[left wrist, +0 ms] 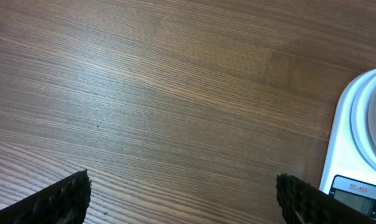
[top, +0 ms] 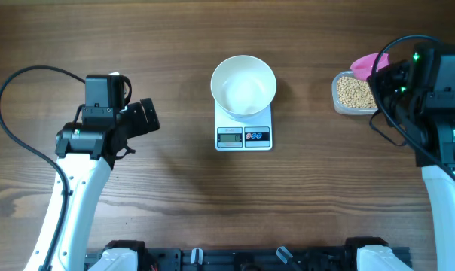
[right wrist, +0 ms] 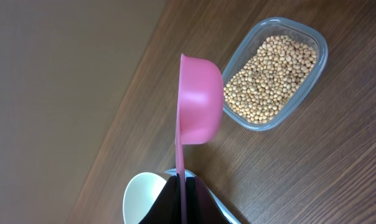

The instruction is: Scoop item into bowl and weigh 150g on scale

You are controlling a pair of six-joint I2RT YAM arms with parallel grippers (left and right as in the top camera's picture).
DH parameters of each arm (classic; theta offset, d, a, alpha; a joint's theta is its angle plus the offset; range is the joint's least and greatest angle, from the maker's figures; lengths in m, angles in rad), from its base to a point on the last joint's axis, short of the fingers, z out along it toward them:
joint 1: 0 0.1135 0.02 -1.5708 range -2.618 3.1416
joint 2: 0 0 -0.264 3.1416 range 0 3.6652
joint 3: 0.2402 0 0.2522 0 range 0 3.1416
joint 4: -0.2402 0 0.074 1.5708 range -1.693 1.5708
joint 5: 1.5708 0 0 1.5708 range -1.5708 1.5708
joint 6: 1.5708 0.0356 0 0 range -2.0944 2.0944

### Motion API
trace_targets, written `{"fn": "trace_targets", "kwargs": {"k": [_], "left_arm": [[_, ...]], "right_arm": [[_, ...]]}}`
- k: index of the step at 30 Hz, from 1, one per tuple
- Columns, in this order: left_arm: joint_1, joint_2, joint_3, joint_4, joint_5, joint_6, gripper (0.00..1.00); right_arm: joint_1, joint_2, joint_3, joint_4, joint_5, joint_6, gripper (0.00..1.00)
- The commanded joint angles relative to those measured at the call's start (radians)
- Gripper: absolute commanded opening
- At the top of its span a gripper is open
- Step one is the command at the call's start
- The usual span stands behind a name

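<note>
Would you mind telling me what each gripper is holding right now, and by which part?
The right gripper is shut on the pink scoop, holding it by its thin handle. The left gripper is open and holds nothing.

A robot lab bench.
You're facing a brown wood-grain counter [top: 175, 203] with a white left arm [top: 78, 188] and a white right arm [top: 444, 207] rising from a black base rail [top: 242, 260].
</note>
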Motion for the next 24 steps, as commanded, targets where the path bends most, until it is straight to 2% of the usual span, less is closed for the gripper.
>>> {"fn": "trace_targets", "kwargs": {"k": [1,9,14,19,24], "left_arm": [[0.005,-0.009,0.0,-0.001,0.004,0.001,1.0],[0.005,-0.009,0.0,0.0,0.005,0.001,1.0],[0.005,-0.009,0.0,0.0,0.004,0.001,1.0],[0.005,-0.009,0.0,0.0,0.005,0.001,1.0],[0.005,-0.009,0.0,0.0,0.005,0.001,1.0]], "right_arm": [[-0.002,0.008,0.015,0.005,0.024,0.01,0.04],[-0.002,0.008,0.015,0.006,0.024,-0.023,0.04],[-0.002,0.011,0.015,0.007,0.077,-0.096,0.04],[-0.002,0.03,0.015,0.021,0.136,-0.332,0.04],[-0.002,0.041,0.015,0.029,0.134,-0.41,0.04]]}}
